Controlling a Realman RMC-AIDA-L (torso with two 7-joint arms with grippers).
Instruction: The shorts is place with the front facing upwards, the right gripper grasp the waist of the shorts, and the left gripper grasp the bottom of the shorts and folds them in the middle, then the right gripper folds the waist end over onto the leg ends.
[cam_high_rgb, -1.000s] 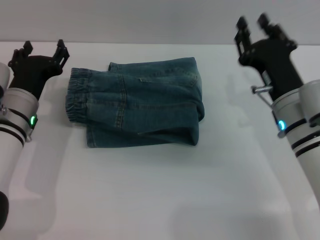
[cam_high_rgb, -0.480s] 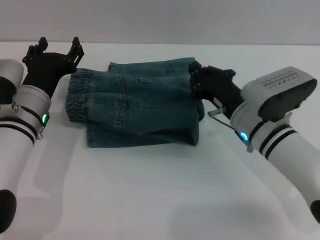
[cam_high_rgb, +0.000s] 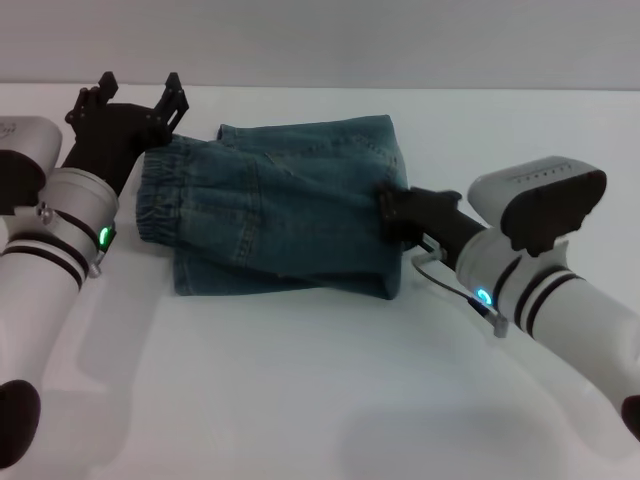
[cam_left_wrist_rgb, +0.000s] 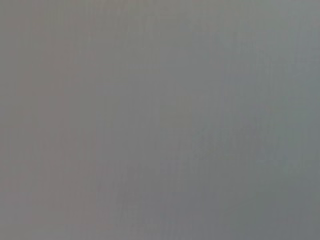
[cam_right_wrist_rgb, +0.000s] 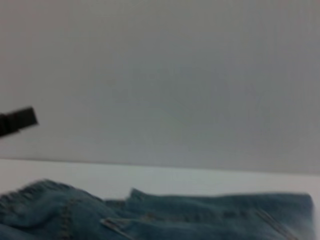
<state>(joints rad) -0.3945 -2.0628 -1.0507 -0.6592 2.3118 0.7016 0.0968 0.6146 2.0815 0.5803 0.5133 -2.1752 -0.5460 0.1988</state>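
Note:
The blue-green denim shorts (cam_high_rgb: 285, 205) lie folded into a rough rectangle on the white table (cam_high_rgb: 300, 380). Their gathered waist (cam_high_rgb: 152, 200) points to the left. The bottom hems are not clearly distinguishable. My left gripper (cam_high_rgb: 138, 95) hovers open just behind the waist's far corner, with nothing between its prongs. Low against the right folded edge of the shorts is my right gripper (cam_high_rgb: 392, 213), touching the cloth. The right wrist view shows the denim (cam_right_wrist_rgb: 150, 215) close below a plain wall. The left wrist view is blank grey.
The white table spreads wide in front of and to the right of the shorts. A grey wall (cam_high_rgb: 320, 40) runs along its far edge. A black part (cam_right_wrist_rgb: 17, 121) shows at the edge of the right wrist view.
My right arm swung down from the far right and its gripper now sits at the shorts' right edge, nearer than half a second ago. The left gripper crept right toward the waist.

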